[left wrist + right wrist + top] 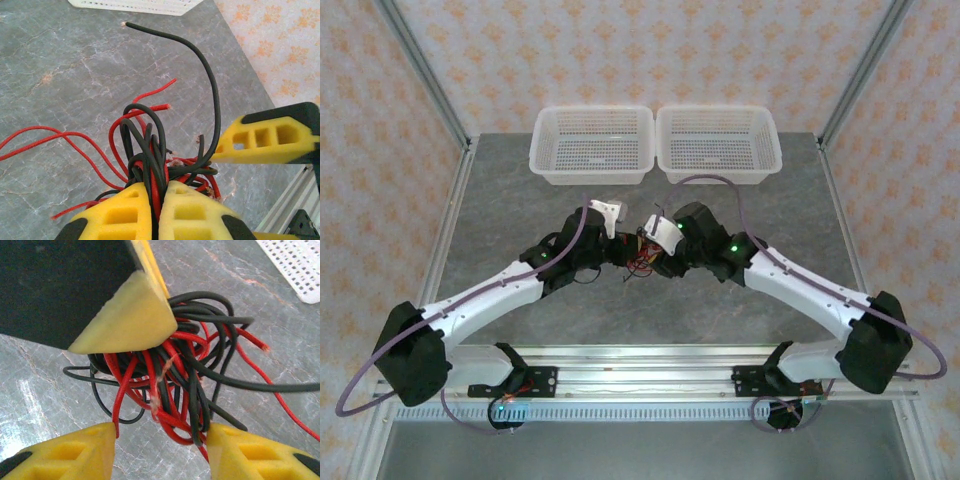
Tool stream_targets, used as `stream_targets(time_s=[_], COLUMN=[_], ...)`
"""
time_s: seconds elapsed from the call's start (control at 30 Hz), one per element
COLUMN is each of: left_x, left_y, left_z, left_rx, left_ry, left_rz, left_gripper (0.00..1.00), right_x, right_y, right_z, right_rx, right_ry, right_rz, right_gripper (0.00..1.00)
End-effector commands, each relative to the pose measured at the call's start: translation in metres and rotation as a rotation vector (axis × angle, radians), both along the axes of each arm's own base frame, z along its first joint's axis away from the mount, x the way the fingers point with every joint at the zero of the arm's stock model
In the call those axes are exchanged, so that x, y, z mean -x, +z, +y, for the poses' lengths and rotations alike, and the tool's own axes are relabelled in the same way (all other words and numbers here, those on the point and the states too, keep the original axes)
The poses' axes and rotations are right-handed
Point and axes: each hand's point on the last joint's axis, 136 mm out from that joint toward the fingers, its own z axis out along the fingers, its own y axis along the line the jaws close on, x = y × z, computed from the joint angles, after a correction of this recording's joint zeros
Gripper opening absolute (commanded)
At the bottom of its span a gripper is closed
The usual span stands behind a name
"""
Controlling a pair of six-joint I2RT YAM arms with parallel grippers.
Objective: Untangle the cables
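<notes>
Left tool [156, 207]: narrow, yellow foam pads [120, 215] pinched together on the cables [150, 155], red and black strands squeezed in the slit between them. The cables are a knotted red-and-black clump at mid desk [60, 75], right where the two arms meet in the top view. One long black wire [212, 75] arcs up out of the clump, its bare end pointing toward the far edge. Red strands [50, 135] trail off the clump and hang loose above the grey marbled surface.

Right tool [162, 442]: wide, holding nothing, one yellow finger [65, 452] on each side of the clump and the tangle hanging in the gap. A red loop end touches its one finger and a black strand touches the other. Left tool's pad sits against the top of the clump in the right wrist view. From the left wrist, one right-tool finger is just beside the clump, the long black wire touching its tip.

Two white perforated baskets [592, 150] stand side by side at the far edge of the desk, well apart from the cables.
</notes>
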Motion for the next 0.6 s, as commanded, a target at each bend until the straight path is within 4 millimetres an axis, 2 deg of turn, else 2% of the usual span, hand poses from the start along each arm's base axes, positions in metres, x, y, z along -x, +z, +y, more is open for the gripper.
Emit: stream_targets(time_s=[0.0, 0.17, 0.3, 0.37, 0.5, 0.57], left_x=[0.007, 0.014, 0.020, 0.024, 0.030, 0.028], left_y=[0.022, 0.028, 0.035, 0.040, 0.045, 0.041], left_z=[-0.006, -0.007, -0.009, -0.011, -0.011, -0.004], left_rx=[0.024, 0.048, 0.076, 0.100, 0.120, 0.090], left_ry=[-0.058, -0.082, -0.108, -0.129, -0.149, -0.116], left_rz=[-0.039, -0.048, -0.058, -0.065, -0.077, -0.079], left_gripper=[0.00, 0.00, 0.00, 0.00, 0.00, 0.00], right_x=[-0.007, -0.014, -0.015, -0.015, -0.016, -0.015], right_y=[0.020, 0.025, 0.027, 0.028, 0.039, 0.049], right_z=[0.013, 0.018, 0.023, 0.025, 0.028, 0.026], right_rx=[-0.044, -0.077, -0.113, -0.135, -0.193, -0.231], right_ry=[0.046, 0.039, 0.046, 0.048, 0.035, 0.022], right_rz=[-0.061, -0.101, -0.116, -0.118, -0.144, -0.164], right_gripper=[0.50, 0.48, 0.39, 0.31, 0.00, 0.00])
